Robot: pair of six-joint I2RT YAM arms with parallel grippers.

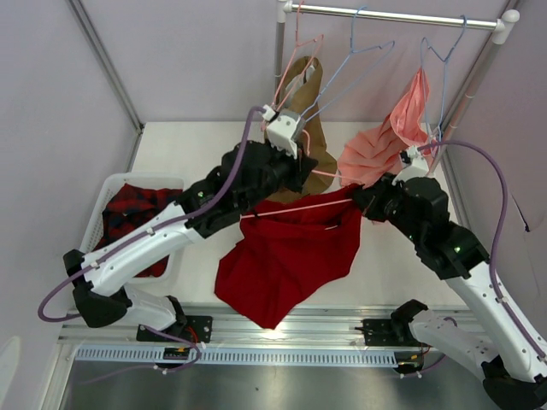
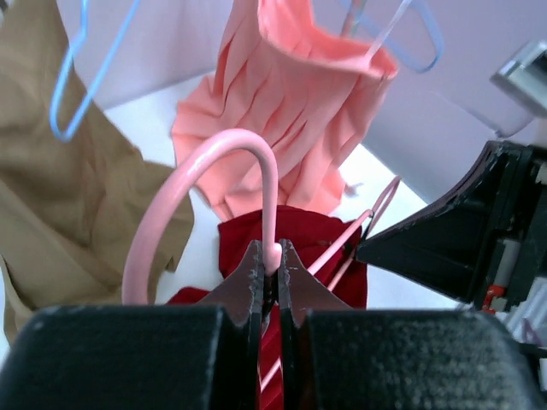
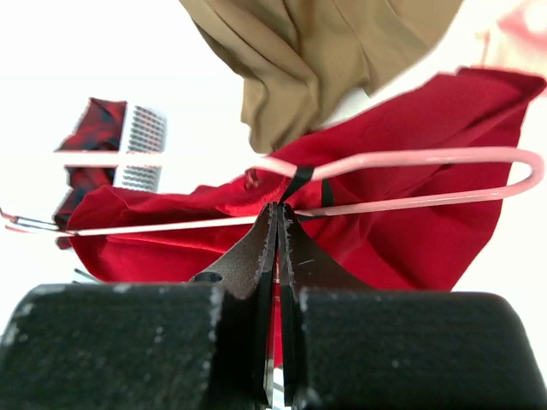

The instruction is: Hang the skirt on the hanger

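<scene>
Skirt (image 1: pixel 286 256), soft, light and limp, droops from the hanger (image 1: pixel 291 207) over the near middle of the table (image 1: pixel 197 145). It may slide along the smooth wire, so the waist edge looks the best hold. Left gripper (image 2: pixel 272 265) is clamped on the hook's base. Right gripper (image 3: pixel 279 213) is closed at the waist beside the wire; which it pinches is unclear. Tan garment (image 1: pixel 320 149) and pink garment (image 1: pixel 376 149) crowd the far rail (image 1: pixel 402 15).

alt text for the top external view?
A pale-pink hanger with a deep-red skirt draped from its bar is held over a table: a robot's left fingers pinch the hook, right fingers the bar. Behind, a tan garment and a salmon-pink garment hang on a rail; a plaid garment fills a basket at left.
</scene>
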